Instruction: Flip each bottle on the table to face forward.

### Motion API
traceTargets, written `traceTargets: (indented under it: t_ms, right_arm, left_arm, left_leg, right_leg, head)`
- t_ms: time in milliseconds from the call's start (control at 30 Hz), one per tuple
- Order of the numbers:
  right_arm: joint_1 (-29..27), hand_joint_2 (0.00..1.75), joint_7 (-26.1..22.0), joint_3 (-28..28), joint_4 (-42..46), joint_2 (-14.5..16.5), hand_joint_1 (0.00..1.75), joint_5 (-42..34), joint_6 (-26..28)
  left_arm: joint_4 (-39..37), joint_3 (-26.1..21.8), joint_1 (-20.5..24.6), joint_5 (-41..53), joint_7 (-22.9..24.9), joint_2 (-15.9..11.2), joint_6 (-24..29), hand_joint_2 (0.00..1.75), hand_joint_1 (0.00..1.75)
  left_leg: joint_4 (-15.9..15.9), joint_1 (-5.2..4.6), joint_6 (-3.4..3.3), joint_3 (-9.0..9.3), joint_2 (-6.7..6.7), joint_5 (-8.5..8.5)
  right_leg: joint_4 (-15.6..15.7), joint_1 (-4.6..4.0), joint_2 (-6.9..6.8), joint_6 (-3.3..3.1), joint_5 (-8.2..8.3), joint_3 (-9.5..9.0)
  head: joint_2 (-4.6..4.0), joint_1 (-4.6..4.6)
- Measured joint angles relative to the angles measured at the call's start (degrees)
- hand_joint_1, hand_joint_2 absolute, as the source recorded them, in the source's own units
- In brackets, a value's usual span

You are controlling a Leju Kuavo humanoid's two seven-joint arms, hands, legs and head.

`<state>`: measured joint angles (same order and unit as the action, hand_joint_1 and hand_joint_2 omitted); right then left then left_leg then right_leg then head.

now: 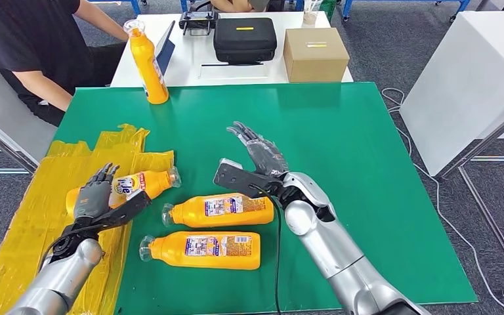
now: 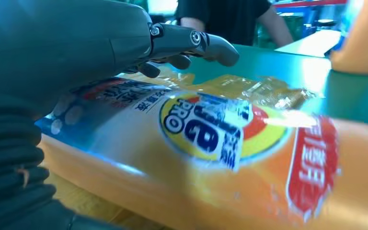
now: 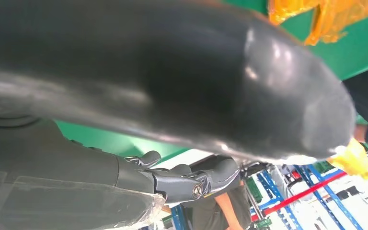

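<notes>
Four orange bottles are on the green table. One stands upright at the back left, also in the left wrist view. One lies on the yellow sheet with its front label up, close in the left wrist view. My left hand rests over its base end, fingers stretched above the label. Two more lie side by side in the middle, one and one nearer, back labels up. My right hand hovers just beyond them, fingers spread, holding nothing.
Crumpled yellow sheet covers the table's left part. A person in black sits at the back left. Behind stands a white table with a black case and a cardboard box. A white cabinet stands right.
</notes>
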<state>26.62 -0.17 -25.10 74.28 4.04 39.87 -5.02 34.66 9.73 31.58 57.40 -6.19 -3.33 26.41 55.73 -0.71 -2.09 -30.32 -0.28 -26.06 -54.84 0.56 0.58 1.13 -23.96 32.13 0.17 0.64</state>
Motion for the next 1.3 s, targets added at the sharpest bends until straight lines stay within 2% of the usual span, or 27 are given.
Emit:
traceTargets:
  t_ms: [233,333,467,600,700,800,900,1133,1300]
  right_arm:
    - [-1.19,0.0,0.13,-0.12,0.98,-0.07,0.0,0.71,0.01]
    - [-2.66,0.0,0.46,-0.38,2.66,-0.45,0.0,2.54,0.17]
    - [-9.62,1.75,0.98,-0.8,10.65,-2.29,0.0,5.71,2.53]
    - [-18.86,1.75,1.19,-3.1,22.13,-5.82,0.0,10.36,7.8]
    - [-24.96,1.75,1.02,-6.47,28.48,-8.82,0.0,11.69,11.88]
    - [-29.06,1.75,1.15,-9.42,31.64,-10.58,0.0,11.55,13.34]
    - [-30.97,1.75,1.8,-11.43,32.46,-11.25,0.0,10.55,12.59]
    - [-31.46,1.75,2.39,-15.29,32.12,-11.74,0.0,8.64,12.12]
    - [-31.45,1.75,5.47,-16.49,30.65,-11.1,0.0,8.98,12.02]
  left_arm:
    - [1.98,-2.92,-1.14,-1.44,-0.86,0.04,-0.34,0.0,0.0]
    - [4.47,-4.67,-2.67,-8.71,-4.21,0.2,-1.42,0.0,0.0]
    - [15.43,-9.15,-8.86,-31.11,-11.53,0.71,-8.15,0.0,0.0]
    - [31.83,-12.45,-18.23,-54.39,-14.02,1.12,-15.21,0.0,0.0]
    - [43.84,-12.75,-25.3,-63.17,-15.37,0.66,-16.02,0.0,0.0]
    - [53.03,-12.68,-30.57,-65.87,-15.95,-0.17,-15.52,0.0,0.0]
    - [58.08,-12.28,-33.57,-67.1,-16.36,-0.77,-15.15,0.0,0.0]
    - [63.43,-11.48,-35.74,-67.39,-16.34,-0.82,-14.56,0.0,0.0]
    - [65.41,-11.39,-36.94,-66.55,-15.92,-0.41,-14.72,0.0,0.0]
  left_leg:
    - [0.0,0.0,0.0,0.0,0.01,0.0]
    - [0.0,0.0,0.0,0.01,0.01,0.0]
    - [0.0,0.0,0.04,-0.05,0.01,-0.07]
    - [-0.03,0.0,0.12,-0.09,0.03,-0.25]
    - [-0.04,0.0,0.11,-0.13,0.03,-0.34]
    - [-0.05,0.0,0.1,-0.13,0.02,-0.39]
    - [-0.06,0.0,0.09,-0.11,0.01,-0.35]
    - [-0.06,0.02,0.11,-0.03,0.01,-0.23]
    - [-0.06,0.04,0.11,-0.02,0.02,-0.22]
  right_leg:
    - [0.0,0.0,0.0,0.0,0.0,0.01]
    - [0.0,0.0,0.01,0.0,0.0,0.01]
    - [0.01,0.0,0.01,-0.01,-0.04,0.07]
    - [0.03,0.0,0.06,-0.06,-0.12,0.13]
    - [0.07,0.0,0.06,0.0,-0.23,0.16]
    - [0.09,0.0,0.06,0.04,-0.26,0.16]
    - [0.1,0.0,0.05,0.03,-0.25,0.13]
    - [0.09,-0.02,0.04,-0.13,-0.12,0.04]
    - [0.09,-0.02,0.04,-0.13,-0.12,0.04]
  head:
    - [0.0,0.01]
    - [0.0,0.0]
    - [0.0,0.0]
    - [0.0,0.01]
    - [0.0,0.01]
    - [0.0,-0.01]
    - [0.0,0.0]
    - [0.01,0.0]
    - [0.0,0.0]
